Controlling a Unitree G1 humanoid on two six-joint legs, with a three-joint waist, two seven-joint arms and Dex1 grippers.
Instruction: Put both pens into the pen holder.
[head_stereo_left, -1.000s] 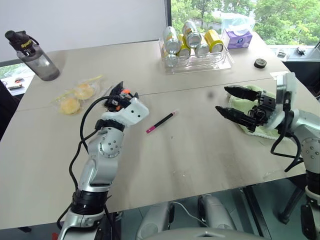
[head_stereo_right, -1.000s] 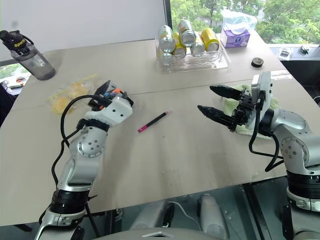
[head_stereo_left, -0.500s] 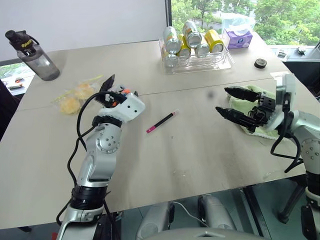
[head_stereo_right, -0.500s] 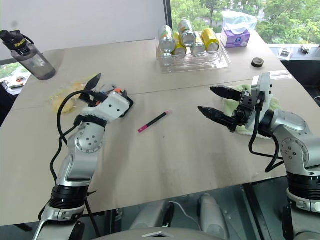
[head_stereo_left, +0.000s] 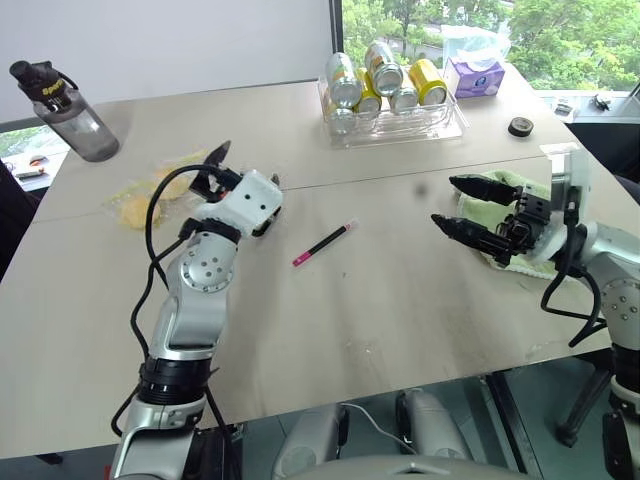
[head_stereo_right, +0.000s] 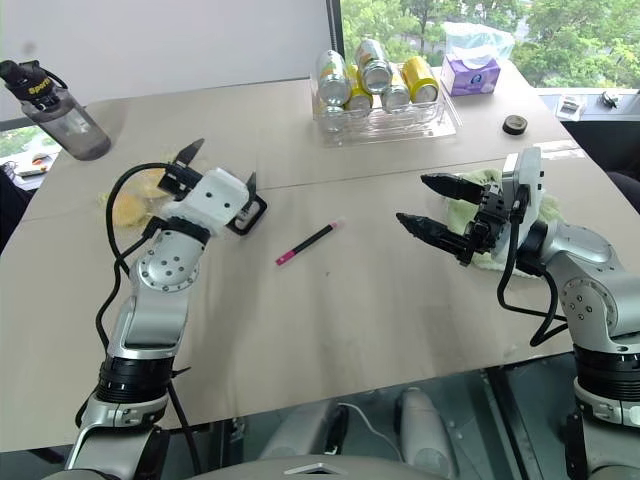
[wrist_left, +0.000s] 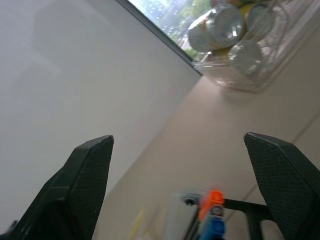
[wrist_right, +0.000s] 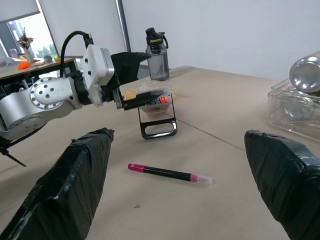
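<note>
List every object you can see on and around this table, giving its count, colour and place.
pen: one, dark with pink ends, table centre
pen holder: one, black frame, beside the left gripper
cans: several, silver and yellow, in the clear tray at the far edge
tissue box: one, purple, right of the tray
water bottle: one, grey with black cap, far left
snack bag: one, clear with yellow contents, left
cloth: one, pale green, under the right gripper
tape roll: one, black, far right
left gripper: open
right gripper: open
</note>
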